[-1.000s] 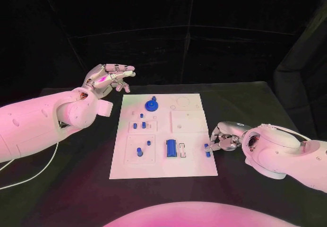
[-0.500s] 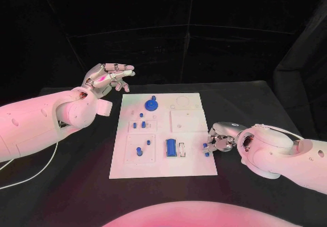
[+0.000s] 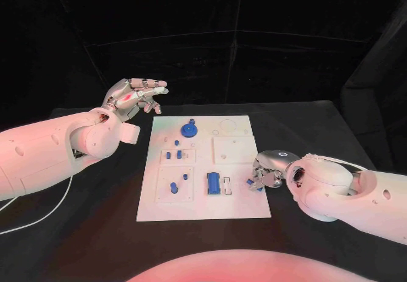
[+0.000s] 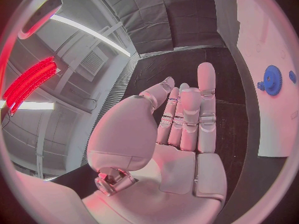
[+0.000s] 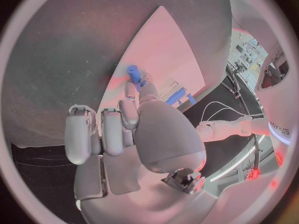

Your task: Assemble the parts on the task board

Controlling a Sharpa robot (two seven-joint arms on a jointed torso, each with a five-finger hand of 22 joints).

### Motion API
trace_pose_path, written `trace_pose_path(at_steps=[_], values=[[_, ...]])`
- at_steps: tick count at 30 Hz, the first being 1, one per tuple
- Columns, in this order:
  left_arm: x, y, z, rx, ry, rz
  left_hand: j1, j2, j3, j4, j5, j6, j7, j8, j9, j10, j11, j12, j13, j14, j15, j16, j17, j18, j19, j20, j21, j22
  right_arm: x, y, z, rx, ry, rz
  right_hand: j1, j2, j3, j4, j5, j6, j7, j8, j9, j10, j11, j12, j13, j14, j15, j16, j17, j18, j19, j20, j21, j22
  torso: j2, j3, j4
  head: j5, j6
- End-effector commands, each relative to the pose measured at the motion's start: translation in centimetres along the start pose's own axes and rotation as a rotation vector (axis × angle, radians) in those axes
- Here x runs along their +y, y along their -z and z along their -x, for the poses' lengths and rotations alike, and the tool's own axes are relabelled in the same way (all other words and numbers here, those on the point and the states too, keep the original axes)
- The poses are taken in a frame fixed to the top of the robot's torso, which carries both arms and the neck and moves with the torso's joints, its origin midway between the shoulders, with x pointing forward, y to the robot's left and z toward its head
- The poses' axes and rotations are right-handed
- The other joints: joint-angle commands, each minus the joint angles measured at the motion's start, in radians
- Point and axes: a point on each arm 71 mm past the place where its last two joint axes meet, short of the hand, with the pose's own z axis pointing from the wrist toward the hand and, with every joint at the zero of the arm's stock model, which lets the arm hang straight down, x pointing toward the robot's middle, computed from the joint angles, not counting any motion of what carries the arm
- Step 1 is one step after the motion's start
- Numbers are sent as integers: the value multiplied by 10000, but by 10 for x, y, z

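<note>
Since one second ago the right hand [image 3: 267, 175] has barely moved, and it still holds its small blue part [image 3: 253, 183] near the right edge of the task board [image 3: 203, 207]. On the desk [image 3: 314, 126] the board lies with its long axis from 12 to 6 o'clock. The left hand [image 3: 136, 95] hangs beyond the board's far left corner, at about 10 o'clock, fingers apart and holding nothing. The right hand pinches the part above the board's right side. From this part the large blue block [image 3: 214, 184] lies at 9 o'clock, near; the blue gear [image 3: 188, 128] at 11 o'clock, well apart. The right hand is clearly the nearer one.
</note>
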Motion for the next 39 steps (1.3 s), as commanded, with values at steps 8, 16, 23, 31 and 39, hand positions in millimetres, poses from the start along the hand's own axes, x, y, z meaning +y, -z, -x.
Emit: trace_pose_path(at_steps=[8, 16, 23, 31, 39], values=[[-2, 0, 0, 89, 84, -94, 7, 33, -62, 12, 7, -62, 21, 67, 10, -51, -12, 34, 5, -76, -2, -14, -12, 207, -22, 57, -40, -10, -2, 1, -11, 205, 659, -474, 339, 349, 464, -303, 652, 61, -26, -257, -188, -89, -6, -77, -29, 489, -44, 35, 44, -47, 75, -37, 65, 932, -3, 9, -2, 11, 9], [-1, -1, -1, 119, 100, -93, 7, 33, -62, 12, 7, -62, 21, 67, 10, -51, -12, 34, 5, -76, -2, -14, -12, 207, -22, 57, -40, -10, -4, 8, -8, -83, -822, -638, -28, 353, 826, -132, 1837, 143, -77, -398, -260, 39, -44, 201, 157, 522, -81, 113, 185, -78, 173, -65, 143, 1077, -8, -3, 2, 28, -5], [-1, 0, -1, 107, 94, -92, 7, 33, -62, 12, 7, -62, 21, 67, 10, -51, -12, 34, 5, -76, -2, -14, -12, 207, -22, 57, -40, -10, -1, 17, -5, -388, -2664, -630, -268, 268, 1106, 4, 2177, 193, -90, -472, -297, 70, -50, 238, 193, 527, -88, 122, 209, -78, 175, -73, 144, 1080, -15, -8, 29, 53, -14], [-1, 0, -1, 99, 92, -97, 20, 43, -75, 6, 7, -74, 23, 83, 9, -69, -10, 59, 4, -79, -3, -5, -16, 208, -16, 56, -50, -19, 4, 18, -4, -468, -3820, -584, -645, 185, 1230, 266, 1721, 215, -85, -539, -331, 117, -44, 262, 215, 531, -80, 129, 224, -78, 176, -70, 144, 1082, 2, -11, 12, 117, -32], [-2, 0, -1, 107, 96, -103, 20, 43, -75, 6, 7, -74, 23, 83, 9, -69, -10, 59, 4, -79, -3, -5, -16, 208, -16, 56, -50, -19, 16, 12, -6, -238, -4438, -472, -822, 66, 1322, 393, 1949, 318, -112, -538, -337, 146, -59, 305, 251, 539, -92, 145, 258, -81, 189, -73, 153, 1102, 5, -2, -1, 152, -47]])
